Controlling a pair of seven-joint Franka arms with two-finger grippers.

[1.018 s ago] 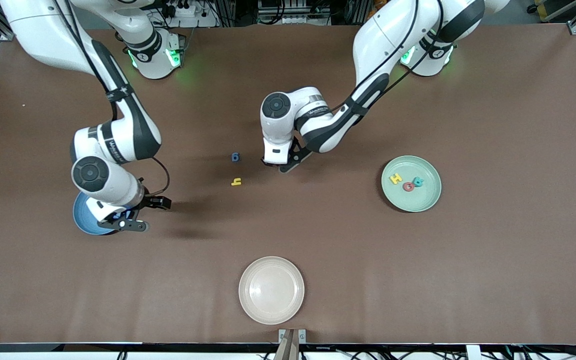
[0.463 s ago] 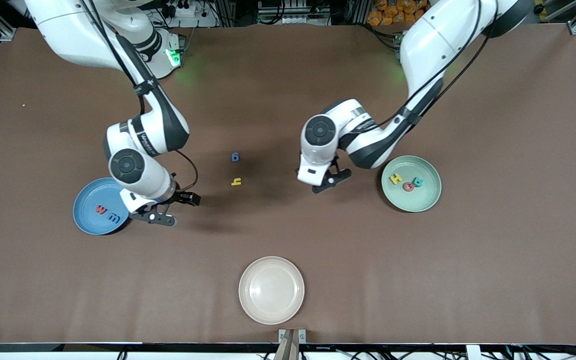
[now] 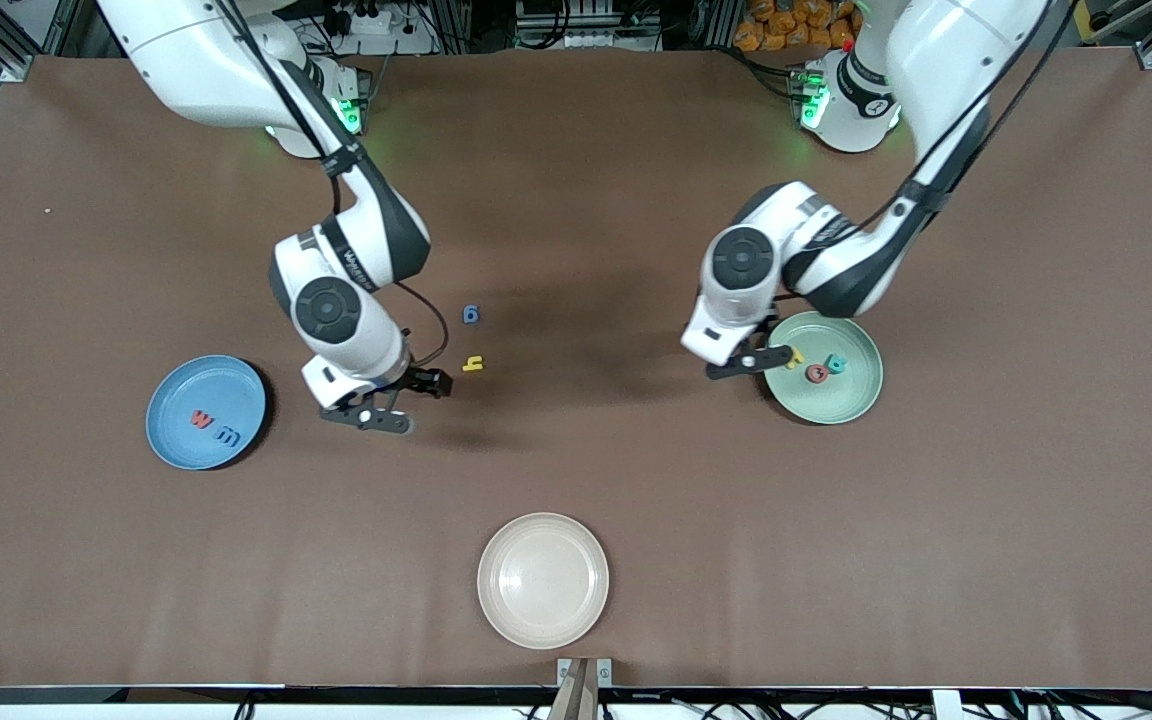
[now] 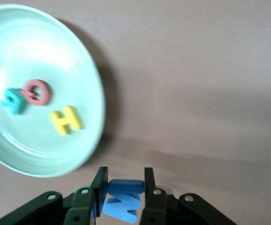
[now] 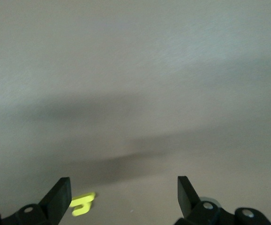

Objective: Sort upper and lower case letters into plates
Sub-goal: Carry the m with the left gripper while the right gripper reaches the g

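Note:
My left gripper (image 3: 769, 359) hangs over the rim of the mint green plate (image 3: 841, 405) and is shut on a blue letter (image 4: 122, 199). That plate (image 4: 41, 51) holds a yellow H (image 4: 66, 119), a red letter (image 4: 37, 92) and a teal letter (image 4: 12, 100). My right gripper (image 3: 417, 402) is open and empty, low over the table beside a yellow letter (image 3: 474, 364), which also shows by one finger as the yellow letter (image 5: 83, 204). A small blue letter (image 3: 471, 314) lies farther from the camera. The blue plate (image 3: 186, 385) holds a red letter (image 3: 200, 419) and a blue letter (image 3: 228, 436).
A cream-white plate (image 3: 543, 580) sits near the table's front edge, nearer the camera than both loose letters. Brown table surface stretches between the blue plate and the mint plate.
Both arms swung toward the left arm's end of the table. The right gripper left the blue plate and reached the yellow letter. The left gripper carried its blue letter to the mint plate's rim.

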